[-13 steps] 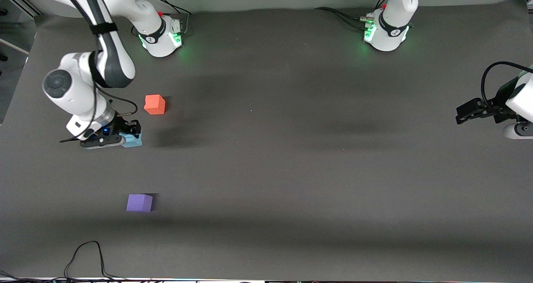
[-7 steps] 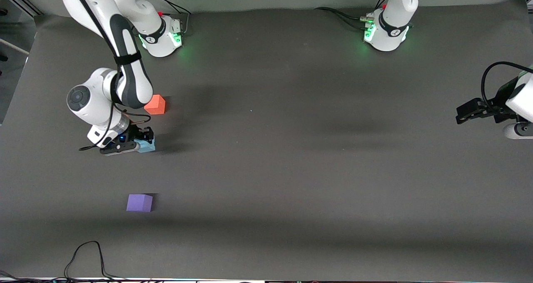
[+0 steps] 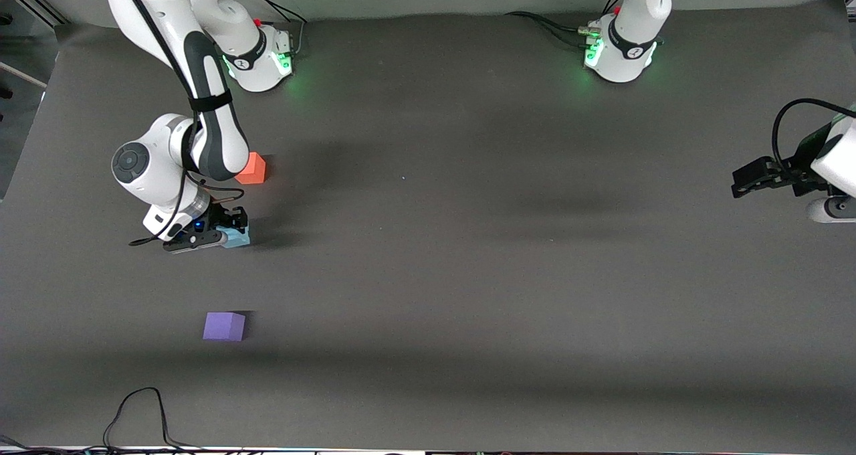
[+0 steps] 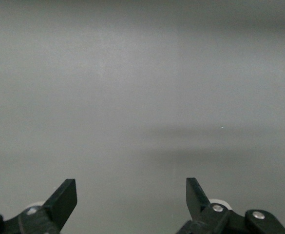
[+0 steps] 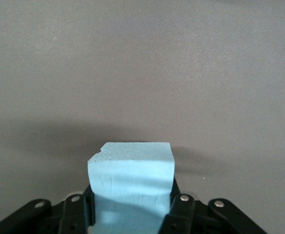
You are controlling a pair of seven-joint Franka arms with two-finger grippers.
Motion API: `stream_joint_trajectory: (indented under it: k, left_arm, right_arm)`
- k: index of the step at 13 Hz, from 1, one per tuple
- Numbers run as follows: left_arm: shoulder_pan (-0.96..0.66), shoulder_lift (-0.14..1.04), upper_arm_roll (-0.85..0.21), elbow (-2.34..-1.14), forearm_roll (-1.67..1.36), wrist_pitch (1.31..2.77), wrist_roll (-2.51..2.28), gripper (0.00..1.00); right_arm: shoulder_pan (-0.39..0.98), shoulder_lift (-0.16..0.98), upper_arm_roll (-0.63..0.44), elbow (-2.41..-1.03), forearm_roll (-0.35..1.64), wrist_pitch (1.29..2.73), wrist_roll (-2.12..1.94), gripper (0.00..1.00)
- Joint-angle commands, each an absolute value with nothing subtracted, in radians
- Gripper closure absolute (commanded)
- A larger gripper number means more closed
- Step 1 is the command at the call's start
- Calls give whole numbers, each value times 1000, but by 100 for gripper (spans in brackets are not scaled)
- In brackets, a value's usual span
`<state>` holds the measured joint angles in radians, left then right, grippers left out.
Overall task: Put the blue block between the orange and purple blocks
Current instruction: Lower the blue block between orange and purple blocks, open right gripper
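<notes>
The right gripper (image 3: pixel 226 231) clamps the small matte sky-blue cube (image 3: pixel 235 236) low between the bright orange-red cube (image 3: pixel 253 168) and the nearer violet-purple cube (image 3: pixel 224 326); an off-line release could leave it askew, while the left gripper (image 3: pixel 741 182), jaws wide and empty, waits at the left arm's end of the table.

A dark grey matte cover (image 3: pixel 468 274) spreads over the whole table — plain and faintly mottled with soft shadows. A thin black cable (image 3: pixel 137 411) loops on it at the edge nearest the front camera, toward the right arm's end (its tail runs out of view). More black cables (image 3: pixel 545 23) trail along the edge farthest from the camera.
</notes>
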<state>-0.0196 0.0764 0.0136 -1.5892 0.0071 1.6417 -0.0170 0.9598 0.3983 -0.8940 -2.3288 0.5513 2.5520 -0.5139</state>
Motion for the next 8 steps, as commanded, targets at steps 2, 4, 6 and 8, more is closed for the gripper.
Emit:
stream_joint_trajectory:
  k: [2, 4, 6, 8]
  left_arm:
    - [-17, 63, 12, -1598, 20, 1631, -5, 0]
    - [-17, 63, 12, -1598, 18, 1631, -5, 0]
    - [-17, 63, 14, -1598, 20, 1631, -5, 0]
    - [-17, 63, 14, -1598, 20, 1631, -6, 0]
  right_arm:
    - [960, 477, -890, -2289, 623, 2559, -555, 62]
    - [957, 483, -887, -2286, 667, 2556, -590, 62]
    - [957, 517, -881, -2283, 745, 2554, -645, 58]
    - [956, 541, -879, -2275, 833, 2548, -721, 48]
